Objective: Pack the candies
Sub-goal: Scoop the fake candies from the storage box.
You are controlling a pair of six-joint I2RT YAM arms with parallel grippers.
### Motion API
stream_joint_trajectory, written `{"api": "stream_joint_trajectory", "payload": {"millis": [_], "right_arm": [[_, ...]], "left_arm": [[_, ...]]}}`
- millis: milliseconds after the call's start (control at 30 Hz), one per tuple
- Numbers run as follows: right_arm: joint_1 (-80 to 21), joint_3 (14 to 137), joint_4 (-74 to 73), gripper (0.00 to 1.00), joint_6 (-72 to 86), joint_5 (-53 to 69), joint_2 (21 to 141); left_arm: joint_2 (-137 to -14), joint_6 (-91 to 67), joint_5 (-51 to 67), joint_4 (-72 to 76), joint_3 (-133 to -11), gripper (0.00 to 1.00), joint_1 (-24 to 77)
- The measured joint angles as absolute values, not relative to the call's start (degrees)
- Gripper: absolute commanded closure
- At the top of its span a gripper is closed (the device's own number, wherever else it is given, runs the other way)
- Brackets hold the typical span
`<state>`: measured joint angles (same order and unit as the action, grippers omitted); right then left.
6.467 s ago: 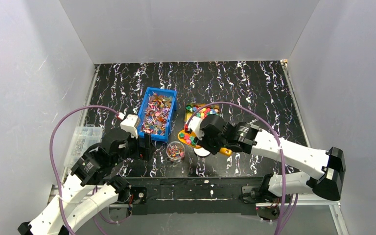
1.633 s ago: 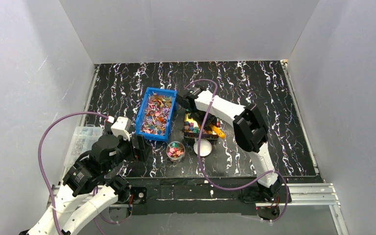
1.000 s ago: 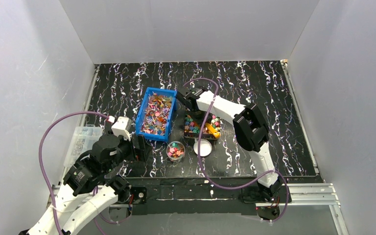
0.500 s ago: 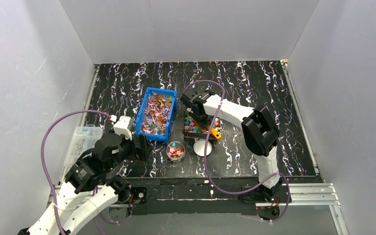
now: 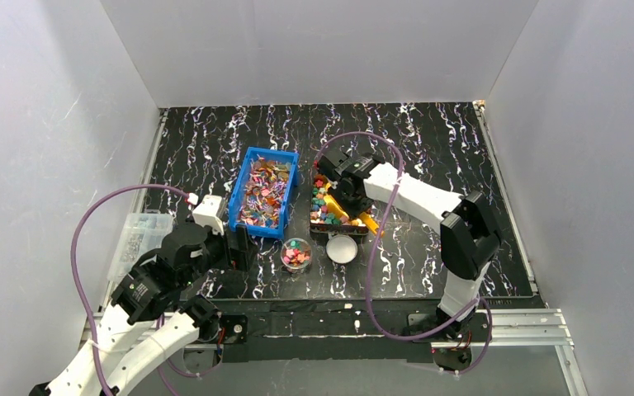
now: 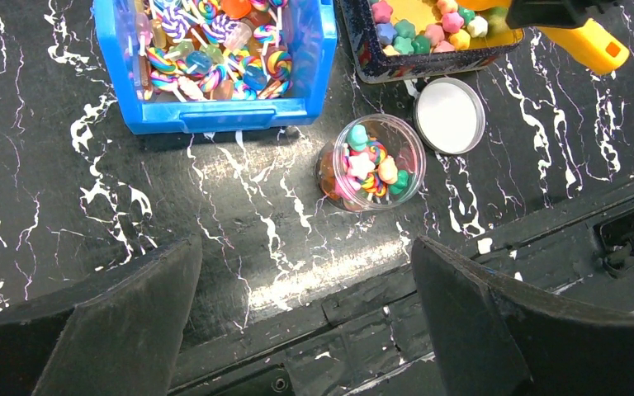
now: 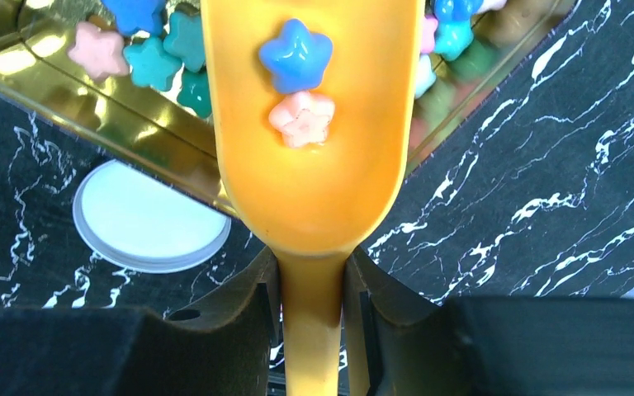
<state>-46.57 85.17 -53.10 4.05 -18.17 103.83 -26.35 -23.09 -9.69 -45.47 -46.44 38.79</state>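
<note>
Looked like a robotics lab test cell: plain white panels (image 5: 322, 49) boxed in a black marbled tabletop (image 5: 446, 140), w/ alu rail (image 5: 524, 326) along front edge.

The scene is lit brightly and evenly from above; only soft shadows are cast on the desk (image 5: 429, 148). Glare is seen on the gold tray (image 7: 82, 103) and the yellow scoop (image 7: 314, 181), while the near jaws are rendered dark and blurred in both wrist views
</note>
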Motion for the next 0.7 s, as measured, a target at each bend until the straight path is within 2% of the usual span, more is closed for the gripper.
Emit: {"api": "stream_joint_trajectory", "payload": {"millis": [333, 700], "right_arm": [[-48.8, 83.8, -57.5, 0.99, 4.1, -15.8, 96.9], [-58.6, 81.5, -63.4, 0.99, 5.8, -11.3, 91.3]], "left_arm": [[-27.0, -23.0, -9.7, -45.5, -46.4, 0.02, 38.8], [-28.4, -23.0, -9.6, -45.5, -46.4, 0.02, 38.8]]}}
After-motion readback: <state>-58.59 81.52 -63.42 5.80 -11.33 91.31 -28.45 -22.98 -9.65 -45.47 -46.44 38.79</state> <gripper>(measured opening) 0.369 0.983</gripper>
